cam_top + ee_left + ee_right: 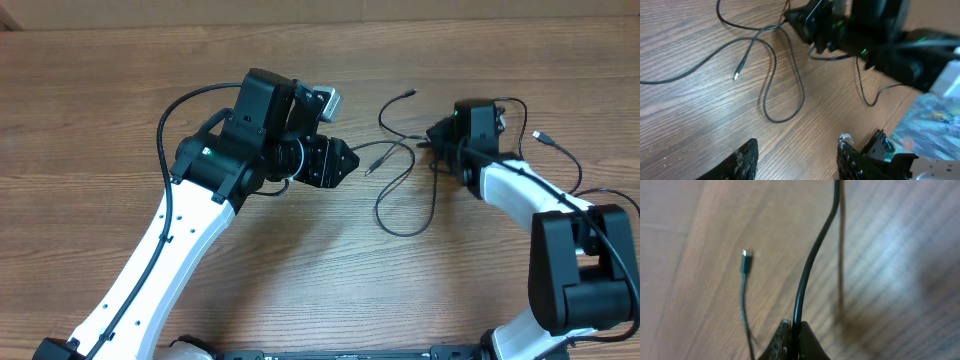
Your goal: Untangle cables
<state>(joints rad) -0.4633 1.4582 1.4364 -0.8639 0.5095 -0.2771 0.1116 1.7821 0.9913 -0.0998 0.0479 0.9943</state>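
Clamping cable (805,272) between right jaws.

The cables (809,260) are black, 1 plug (736,76) tipped silvery; the surface (90,110) is brown with wood grain; the 2 arms (170,250) are white with black joints.

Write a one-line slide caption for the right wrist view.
Right gripper shut on a thin black cable over the wooden table, a small plug end lying beside it.
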